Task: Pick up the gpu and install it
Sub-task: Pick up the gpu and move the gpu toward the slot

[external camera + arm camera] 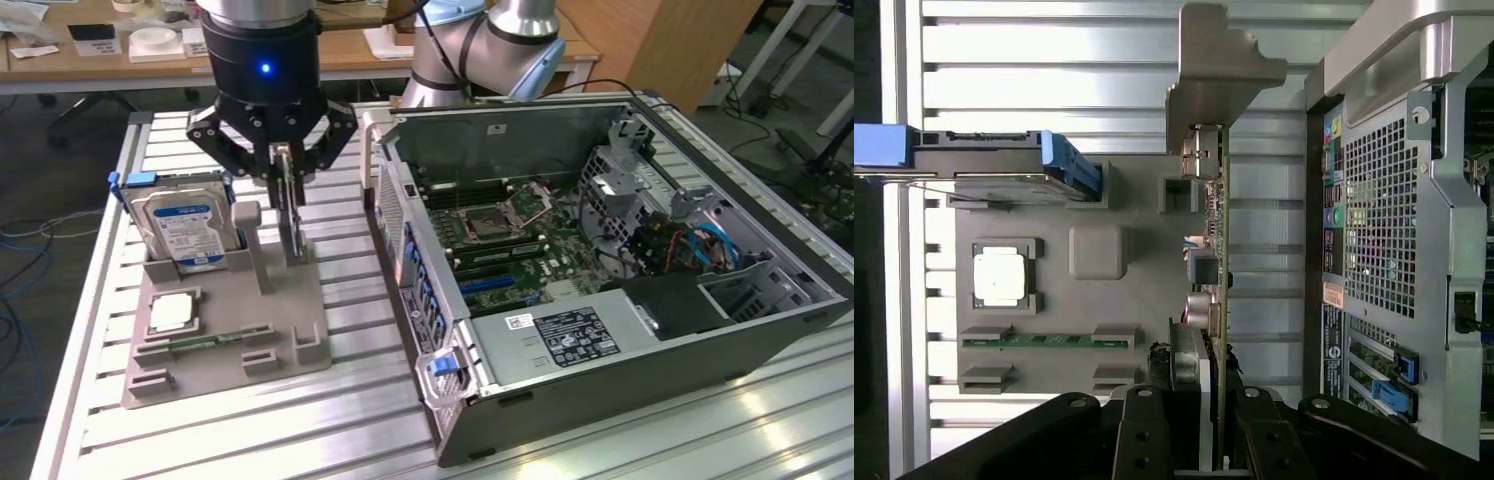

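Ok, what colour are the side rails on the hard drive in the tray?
Blue; the rails on the hard drive show best in the wrist view.

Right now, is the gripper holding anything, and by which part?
The gripper appears clamped on the gpu, by its upper edge; the card stands upright in the grey tray.

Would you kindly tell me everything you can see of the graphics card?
The graphics card is a thin flat dark board, seen edge-on, with small parts on one face and a pale metal bracket at one end. It stands upright on edge, its lower edge at the grey holder, beside the open computer case. The end effector is shut on it, one finger against each face.
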Robot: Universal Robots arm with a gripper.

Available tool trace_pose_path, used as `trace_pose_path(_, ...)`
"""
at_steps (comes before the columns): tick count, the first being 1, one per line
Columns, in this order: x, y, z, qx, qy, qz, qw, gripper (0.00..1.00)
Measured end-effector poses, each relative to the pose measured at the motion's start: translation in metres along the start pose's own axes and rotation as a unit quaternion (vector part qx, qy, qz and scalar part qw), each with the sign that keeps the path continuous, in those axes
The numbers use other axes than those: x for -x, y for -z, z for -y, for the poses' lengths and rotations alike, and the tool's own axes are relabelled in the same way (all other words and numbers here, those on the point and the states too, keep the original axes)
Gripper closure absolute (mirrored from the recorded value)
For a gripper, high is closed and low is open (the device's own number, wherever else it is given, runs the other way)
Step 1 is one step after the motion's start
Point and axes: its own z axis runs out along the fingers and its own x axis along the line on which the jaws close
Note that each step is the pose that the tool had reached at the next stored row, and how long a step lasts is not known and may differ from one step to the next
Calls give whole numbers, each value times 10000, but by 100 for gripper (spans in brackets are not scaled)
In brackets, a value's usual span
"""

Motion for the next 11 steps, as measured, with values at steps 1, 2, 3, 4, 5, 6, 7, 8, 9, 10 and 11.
trace_pose_path(1, 0, 20, -1, 0, 0, -1, 10000, 72)
trace_pose_path(2, 0, 35, -2, 0, 0, 0, 10000, 72)
trace_pose_path(3, 0, 50, -3, 0, 0, 0, 10000, 72)
trace_pose_path(4, 0, 66, -3, 0, 0, 0, 10000, 72)
trace_pose_path(5, -1, 81, -4, 0, 0, 0, 10000, 72)
trace_pose_path(6, -1, 99, -5, 0, 0, 0, 10000, 72)
trace_pose_path(7, -1, 116, -6, 0, 0, 0, 10000, 72)
trace_pose_path(8, -1, 138, -7, 0, 0, 0, 10000, 72)
trace_pose_path(9, -1, 158, -8, 0, 0, 0, 10000, 72)
trace_pose_path(10, -1, 179, -9, 0, 0, 0, 10000, 72)
trace_pose_path(11, -1, 195, -9, 0, 0, 0, 10000, 72)
